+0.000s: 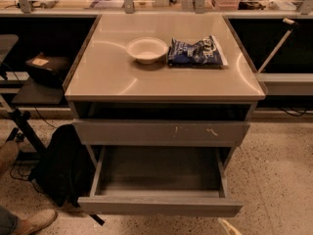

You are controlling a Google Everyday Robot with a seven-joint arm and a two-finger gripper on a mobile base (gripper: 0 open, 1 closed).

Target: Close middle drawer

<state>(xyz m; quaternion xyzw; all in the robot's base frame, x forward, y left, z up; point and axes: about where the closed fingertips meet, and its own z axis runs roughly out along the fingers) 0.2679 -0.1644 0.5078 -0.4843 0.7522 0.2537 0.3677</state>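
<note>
The middle drawer [160, 205] is pulled far out at the bottom of the grey cabinet. Its plain flat front faces me and its grey box interior [159, 173] holds nothing. Above it sits the grey drawer front with pale scratch marks [161, 132], pushed almost in. Only a pale tip of my gripper [228, 227] shows at the bottom edge of the view. It is just below and in front of the right end of the open drawer's front, not touching it.
A white bowl [146, 49] and a blue snack bag [195, 52] lie on the cabinet top [112, 77]. A black backpack [63, 165] leans on the floor at the left of the open drawer. A person's shoe [34, 222] is at the bottom left.
</note>
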